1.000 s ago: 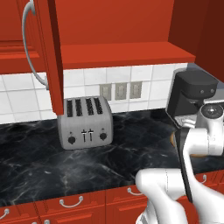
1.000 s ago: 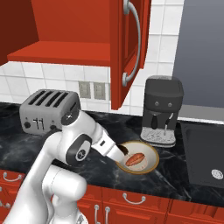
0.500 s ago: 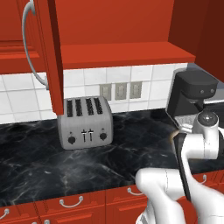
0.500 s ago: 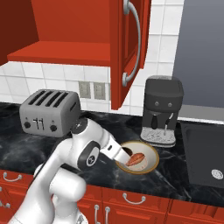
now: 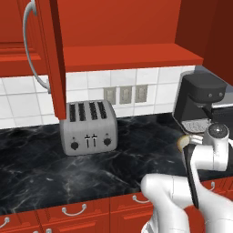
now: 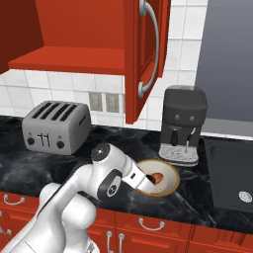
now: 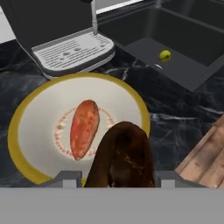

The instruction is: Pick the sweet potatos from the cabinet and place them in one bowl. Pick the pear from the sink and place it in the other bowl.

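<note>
Gripping the dark brown sweet potato [image 7: 124, 157], gripper [image 7: 118, 181] sits over the near edge of the bowl [image 7: 35, 113], where the reddish-orange sweet potato [image 7: 84, 128] already lies; pear [image 7: 165, 55] in sink [image 7: 188, 26].

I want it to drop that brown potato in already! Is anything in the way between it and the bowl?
Nothing visible blocks it. The gripper holds the brown potato right over the bowl's near edge. The orange potato already lies in the middle, but there is bare bowl beside it. The coffee machine stands behind the bowl.
</note>
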{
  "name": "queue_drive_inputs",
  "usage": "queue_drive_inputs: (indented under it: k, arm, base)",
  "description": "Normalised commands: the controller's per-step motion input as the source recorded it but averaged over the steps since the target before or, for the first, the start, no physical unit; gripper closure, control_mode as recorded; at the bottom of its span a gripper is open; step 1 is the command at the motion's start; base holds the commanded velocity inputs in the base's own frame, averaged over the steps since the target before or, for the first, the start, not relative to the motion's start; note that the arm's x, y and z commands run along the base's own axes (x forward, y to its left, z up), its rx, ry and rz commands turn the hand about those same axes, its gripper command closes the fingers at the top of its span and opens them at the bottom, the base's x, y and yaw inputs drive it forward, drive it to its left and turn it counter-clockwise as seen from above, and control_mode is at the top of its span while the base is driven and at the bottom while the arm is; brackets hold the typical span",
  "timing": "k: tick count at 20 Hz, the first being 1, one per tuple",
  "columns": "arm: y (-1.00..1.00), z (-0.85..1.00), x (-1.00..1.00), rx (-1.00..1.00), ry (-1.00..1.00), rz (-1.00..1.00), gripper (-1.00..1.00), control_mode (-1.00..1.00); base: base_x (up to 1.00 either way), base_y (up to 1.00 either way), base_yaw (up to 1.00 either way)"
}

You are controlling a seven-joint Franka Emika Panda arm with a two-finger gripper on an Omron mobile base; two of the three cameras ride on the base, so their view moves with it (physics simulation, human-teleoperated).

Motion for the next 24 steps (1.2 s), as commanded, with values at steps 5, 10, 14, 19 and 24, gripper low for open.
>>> queue_drive_inputs:
  k: [5, 10, 14, 19, 24]
  arm:
    - [-0.01, -0.15, 0.06, 0.05, 0.09, 0.00, 1.00, -1.00]
    - [-0.19, -0.03, 0.34, 0.02, 0.03, 0.03, 1.00, -1.00]
    - [-0.22, -0.05, 0.37, 0.01, 0.00, 0.04, 1.00, -1.00]
    - [-0.10, -0.23, 0.37, 0.00, 0.00, 0.01, 1.00, -1.00]
    - [0.00, -0.24, 0.20, 0.02, 0.00, 0.00, 1.00, -1.00]
  base:
    - [0.00, 0.00, 0.00]
    - [0.00, 0.00, 0.00]
    - [0.00, 0.00, 0.00]
    - [0.00, 0.00, 0.00]
    - [0.00, 0.00, 0.00]
